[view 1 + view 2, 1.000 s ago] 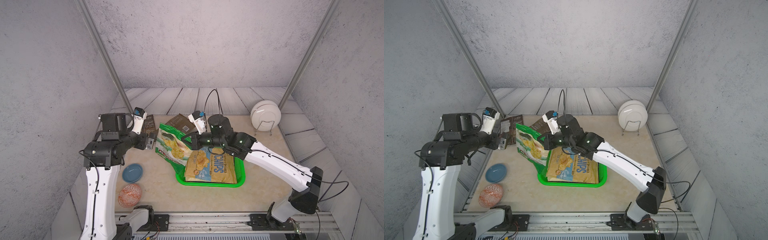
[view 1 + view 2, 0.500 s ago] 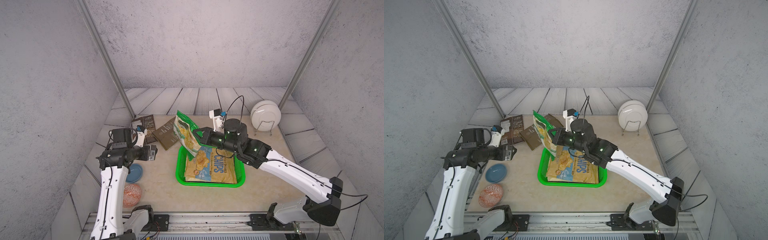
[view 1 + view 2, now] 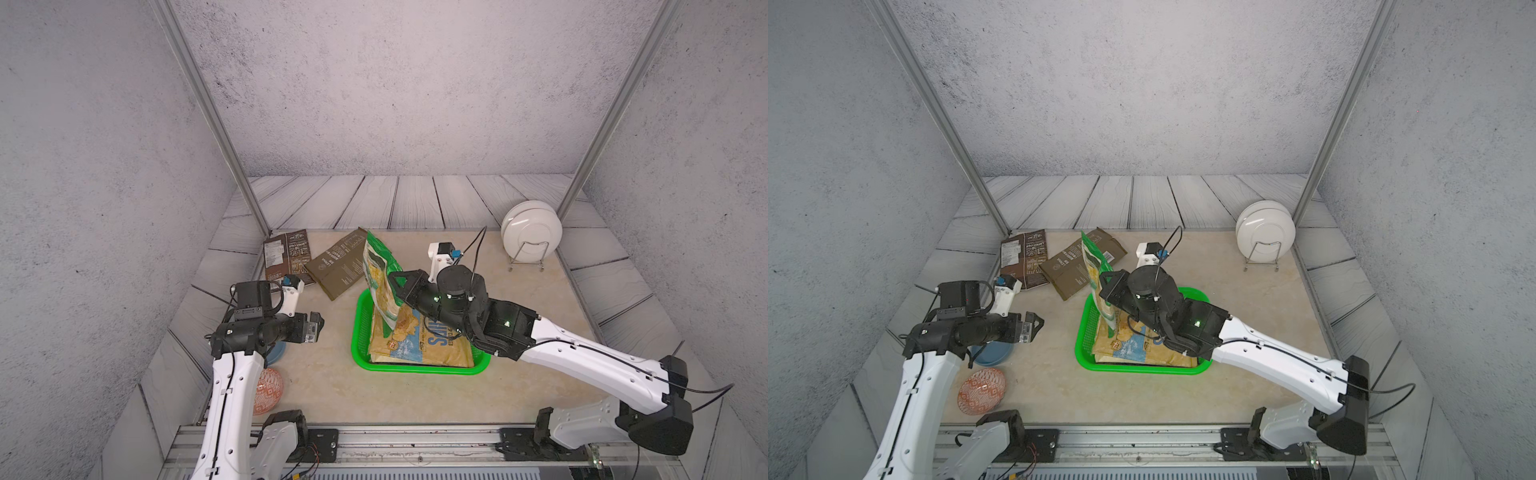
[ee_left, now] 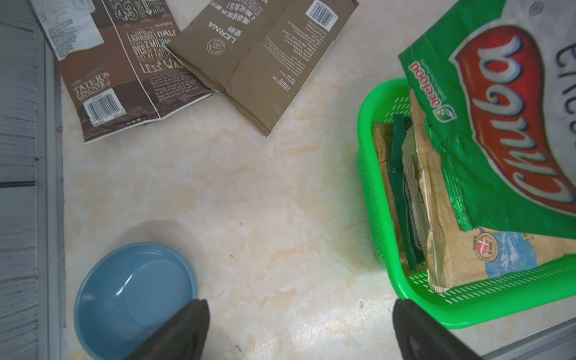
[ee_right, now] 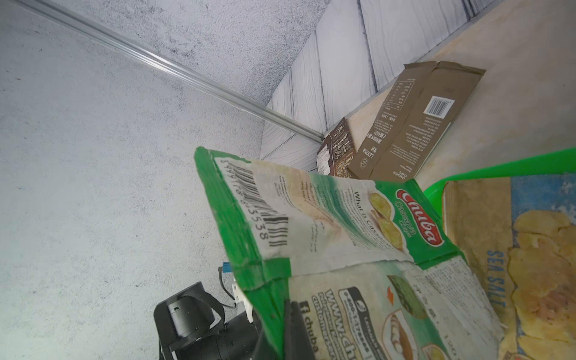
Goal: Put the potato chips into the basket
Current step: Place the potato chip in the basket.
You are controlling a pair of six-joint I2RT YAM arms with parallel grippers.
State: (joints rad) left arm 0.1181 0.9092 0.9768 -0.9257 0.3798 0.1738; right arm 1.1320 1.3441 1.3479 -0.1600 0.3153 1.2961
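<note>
Chips bag in closed right gripper

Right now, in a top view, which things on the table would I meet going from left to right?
Orange-red patterned bowl → brown chip bag → olive chip bag → green basket → white plates in wire rack.

Print legible: green bag "Chuba", "Cassava Chips", "acefood"; yellow-blue bag in basket "SEA SALT"; olive bag, right of the brown one, "LERNA"; brown bag "43%", "LESS WAS…".
</note>
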